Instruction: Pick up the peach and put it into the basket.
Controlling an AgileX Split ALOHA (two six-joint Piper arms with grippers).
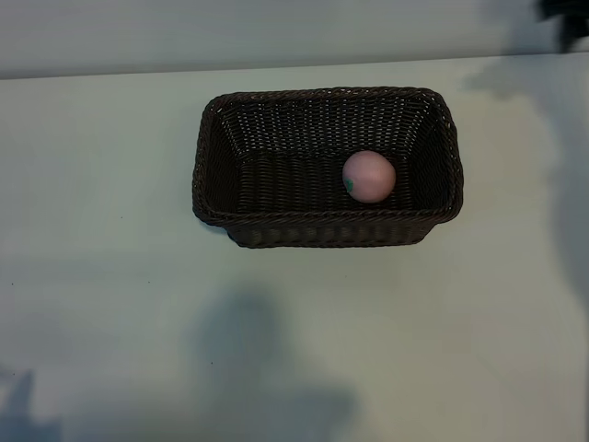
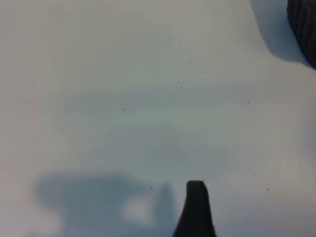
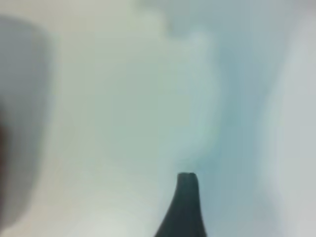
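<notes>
Already the peach (image 1: 369, 176) lies inside the basket (image 1: 213, 166), toward its 3 o'clock end, so we judge the placing done. Both grippers' fingers are closed and hold nothing, over bare surface (image 1: 110, 304). Next, we need only park the 2 arms.
</notes>
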